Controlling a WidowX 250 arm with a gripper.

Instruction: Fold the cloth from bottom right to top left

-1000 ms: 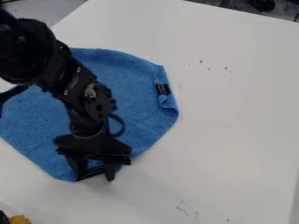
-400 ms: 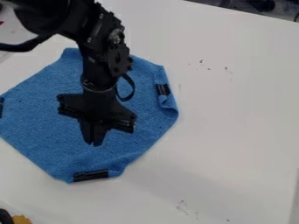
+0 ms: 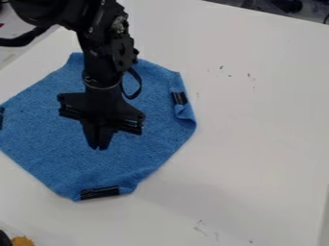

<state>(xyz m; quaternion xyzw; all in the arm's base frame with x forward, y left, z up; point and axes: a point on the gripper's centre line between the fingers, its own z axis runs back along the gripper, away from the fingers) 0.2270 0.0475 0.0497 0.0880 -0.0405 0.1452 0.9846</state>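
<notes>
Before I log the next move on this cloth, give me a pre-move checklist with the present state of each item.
- Cloth folded bottom right to top left: not ok, it lies mostly spread out.
- Black strip at the cloth's bottom edge in plain sight: ok.
- Gripper over that strip: not ok, it is over the middle of the cloth.
- Fingers open for a grasp: not ok, they are together.
- Gripper's height above the cloth: cannot tell.
- Cloth's right edge flat: not ok, it is bunched near the right-hand strip.
</notes>
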